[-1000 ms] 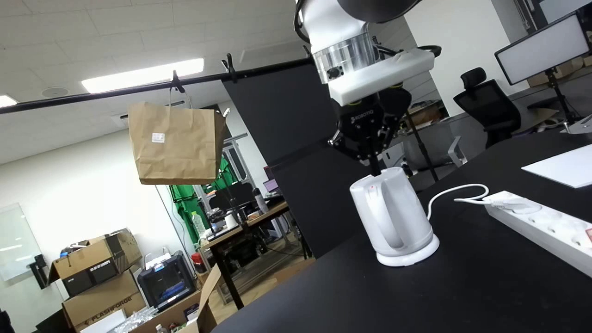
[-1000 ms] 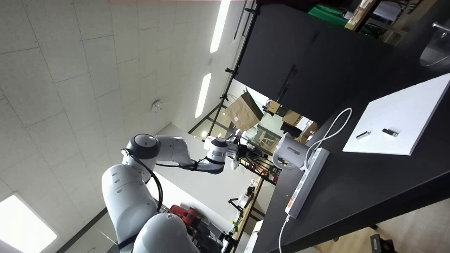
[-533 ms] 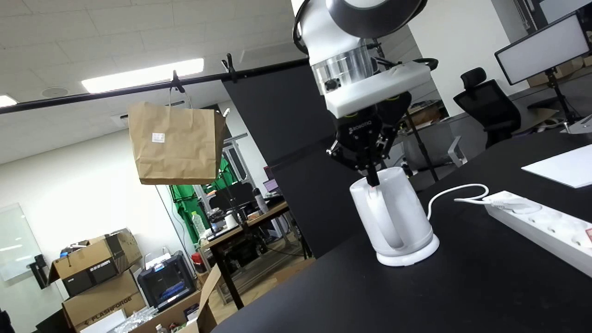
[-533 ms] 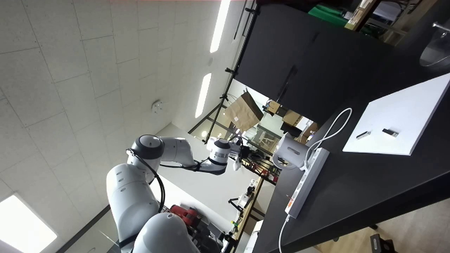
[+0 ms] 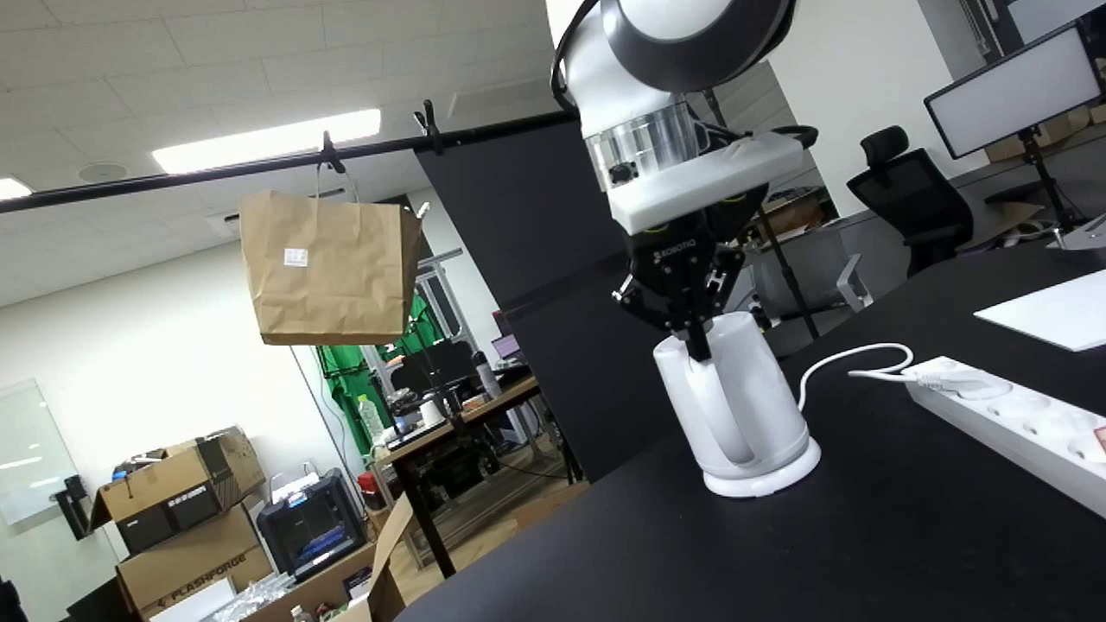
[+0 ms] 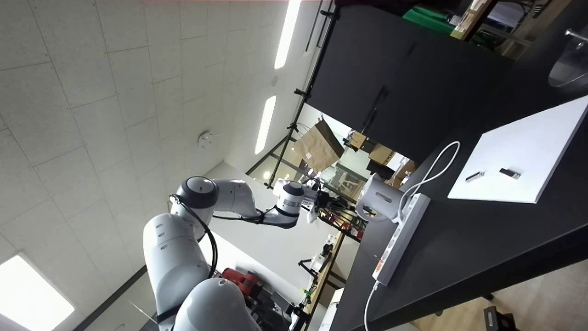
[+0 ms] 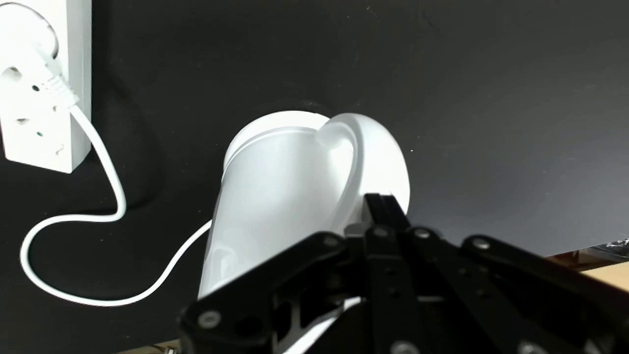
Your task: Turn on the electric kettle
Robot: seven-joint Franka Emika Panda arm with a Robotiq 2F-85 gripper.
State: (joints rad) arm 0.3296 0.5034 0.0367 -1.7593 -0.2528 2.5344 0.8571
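The white electric kettle (image 5: 765, 397) stands upright on its round white base (image 5: 765, 485) on the black table. It also shows in an exterior view (image 6: 379, 195) and in the wrist view (image 7: 275, 187). Its handle (image 5: 719, 415) shows in the wrist view too (image 7: 385, 160). My gripper (image 5: 698, 350) points down with its fingers shut and nothing between them. Its fingertips (image 7: 382, 199) are at the top of the handle and cover the spot there; I cannot tell whether they press on it. The gripper also shows in an exterior view (image 6: 342, 203).
A white power strip (image 5: 1011, 423) lies beside the kettle, with the kettle's white cord (image 7: 110, 167) plugged in and looped on the table. A white board (image 6: 519, 151) with two small dark pieces lies farther along. A clear container (image 6: 569, 64) stands near the table's far end.
My shut gripper has come down from above the kettle's rim to the top of the handle. A small red mark there, visible earlier, is now covered. The kettle has not moved.
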